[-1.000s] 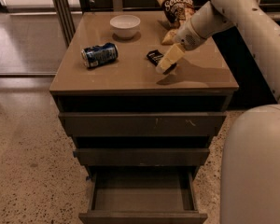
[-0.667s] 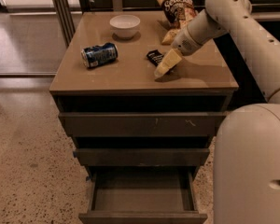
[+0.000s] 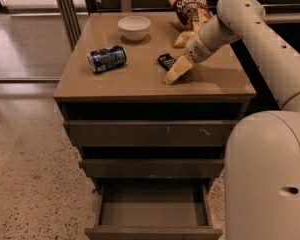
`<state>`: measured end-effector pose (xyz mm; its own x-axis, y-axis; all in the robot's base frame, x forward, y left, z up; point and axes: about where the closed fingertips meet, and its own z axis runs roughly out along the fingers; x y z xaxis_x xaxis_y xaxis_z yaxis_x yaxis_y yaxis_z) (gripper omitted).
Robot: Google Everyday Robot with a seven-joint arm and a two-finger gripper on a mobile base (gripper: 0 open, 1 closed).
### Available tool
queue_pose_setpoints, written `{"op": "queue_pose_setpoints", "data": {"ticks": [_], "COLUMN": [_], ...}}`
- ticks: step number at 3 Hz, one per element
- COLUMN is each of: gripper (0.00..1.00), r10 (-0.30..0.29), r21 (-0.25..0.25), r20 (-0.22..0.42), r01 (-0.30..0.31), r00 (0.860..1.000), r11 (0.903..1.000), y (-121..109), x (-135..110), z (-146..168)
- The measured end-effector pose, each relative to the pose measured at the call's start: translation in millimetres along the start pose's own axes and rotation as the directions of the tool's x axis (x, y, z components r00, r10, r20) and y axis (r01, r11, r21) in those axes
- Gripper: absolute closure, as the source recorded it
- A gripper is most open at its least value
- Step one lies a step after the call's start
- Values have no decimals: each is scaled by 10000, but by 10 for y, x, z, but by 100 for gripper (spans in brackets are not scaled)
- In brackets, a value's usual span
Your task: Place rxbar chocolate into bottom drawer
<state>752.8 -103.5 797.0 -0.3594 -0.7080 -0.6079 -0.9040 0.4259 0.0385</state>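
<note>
Reaching in from the right edge of the counter [image 3: 140, 86], your arm [image 3: 250, 29] slants down and to the left. It carries the gripper [image 3: 173, 74] low over the top, a little right of the middle and nearer the front edge than the back. The gripper's pale tip points down at the surface. It shows only as one cream wedge, so you cannot tell whether it is spread or pressed together.

Your target, the rxbar chocolate [image 3: 165, 60], lies flat on the counter just beside the gripper, on its left and toward the back edge. The black wrapper meets the wedge in this view, but you cannot tell whether the two actually touch.

Elsewhere on the top, a blue can [image 3: 107, 58] lies on its side toward the left edge, about halfway between front and back. A white bowl [image 3: 134, 27] stands upright near the back edge, slightly left of the middle. A chip bag [image 3: 192, 9] stands at the back right corner, partly behind your arm.

Below the front edge, the top drawer [image 3: 150, 133] and the middle drawer [image 3: 151, 168] are pushed in or nearly so. The bottom drawer [image 3: 152, 232] is pulled well out, so you look straight down into its tray. The robot's white body [image 3: 270, 179] stands against the cabinet's right side.
</note>
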Motion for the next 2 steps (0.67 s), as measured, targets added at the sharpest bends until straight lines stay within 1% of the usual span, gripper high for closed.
{"op": "queue_pose_setpoints", "data": {"ticks": [1,2], "gripper": [41,64], "r10": [0,0], "r21": [-1,0], "r20": [0,0], "r01": [0,0], "r00": [10000,10000], "r11": [10000,10000], "y": [0,3], "x": [0,-50], "z": [0,-64]}}
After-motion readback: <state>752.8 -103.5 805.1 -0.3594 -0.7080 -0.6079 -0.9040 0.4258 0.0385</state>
